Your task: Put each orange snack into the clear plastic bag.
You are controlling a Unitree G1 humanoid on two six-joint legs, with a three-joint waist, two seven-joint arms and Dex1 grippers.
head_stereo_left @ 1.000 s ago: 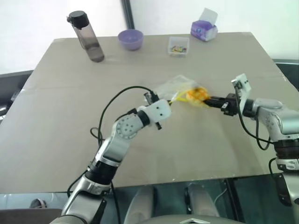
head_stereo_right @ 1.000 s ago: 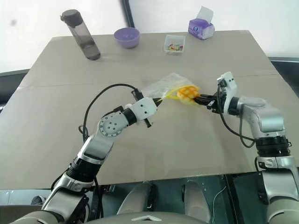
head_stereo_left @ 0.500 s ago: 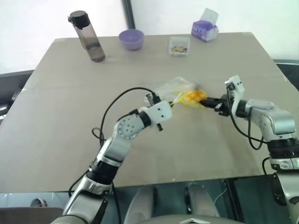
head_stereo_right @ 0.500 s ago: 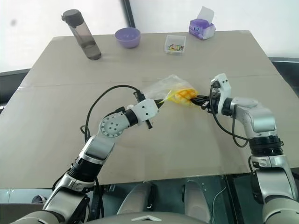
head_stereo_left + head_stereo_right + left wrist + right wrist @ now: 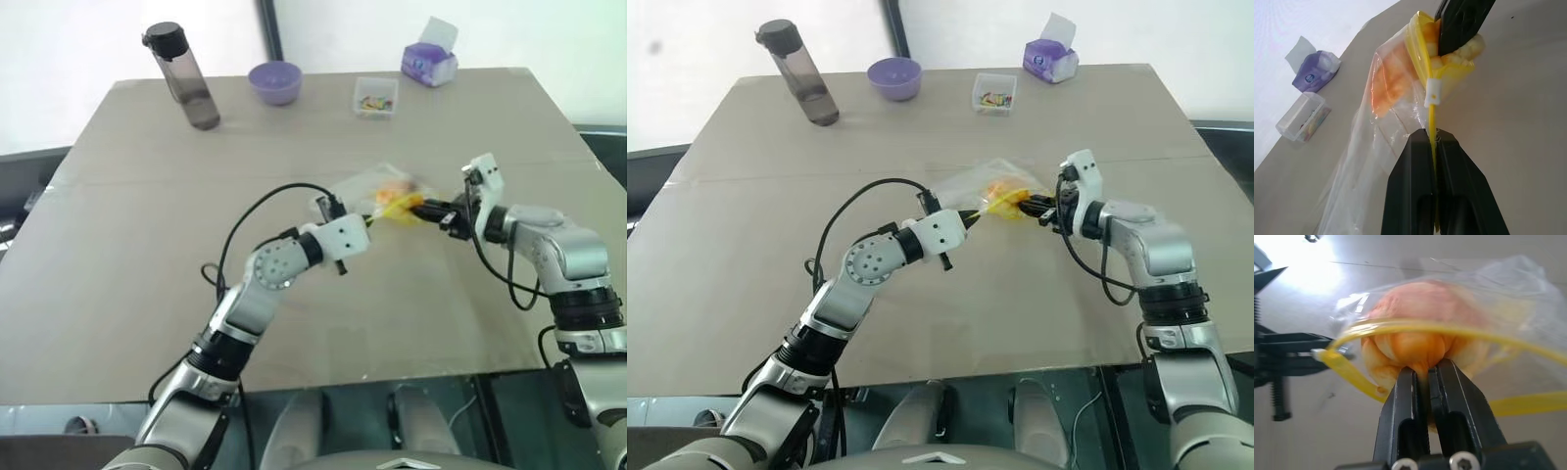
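Snack first: your round orange-yellow bun with the criss-cross top [image 5: 1425, 340] sits halfway through the mouth of the crinkly clear plastic zip bag [image 5: 1371, 147], above the middle of the beige table [image 5: 118, 245]. Your right gripper [image 5: 1425, 377] is clenched on the bun's pale base, its black fingers [image 5: 1400, 401] pinching soft dough that bulges on either side of them. Your left gripper [image 5: 1432, 142] is clamped on the bag's yellow zip strip [image 5: 1422, 63], holding that edge taut so the mouth stands open around the bun.

Judge the bun as light, spongy and easily dented, so a hard squeeze will likely crush it; grip it low on the base, as you do now. The bag looks thin, slippery and limp, with no stiffness of its own except along the yellow strip, and that strip is the sensible place to hold it. Film could fold inward and snag the bun as you push it deeper
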